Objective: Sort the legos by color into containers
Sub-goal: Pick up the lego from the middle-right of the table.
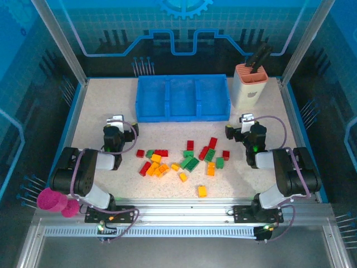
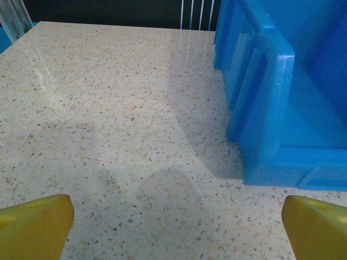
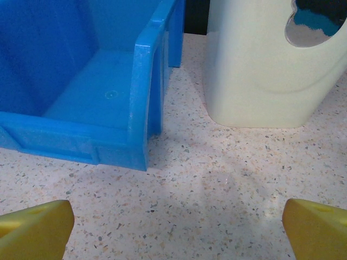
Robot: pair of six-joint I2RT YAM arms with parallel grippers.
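Several red, green and orange-yellow legos (image 1: 184, 159) lie scattered on the speckled table in front of the arms. The blue three-compartment tray (image 1: 183, 98) stands behind them; all its compartments look empty. My left gripper (image 1: 115, 124) rests left of the pile, open, its yellow fingertips (image 2: 35, 225) wide apart over bare table beside the tray's left corner (image 2: 271, 124). On the right of the pile my right gripper (image 1: 245, 124) is open as well, with yellow fingertips (image 3: 314, 227) spread over bare table, facing the tray's right end (image 3: 143, 97).
A peach-and-white holder (image 1: 250, 84) with black tools stands right of the tray; its pale wall (image 3: 265, 70) is close ahead of the right gripper. A magenta object (image 1: 54, 202) sits by the left arm's base. Blue rails edge the table.
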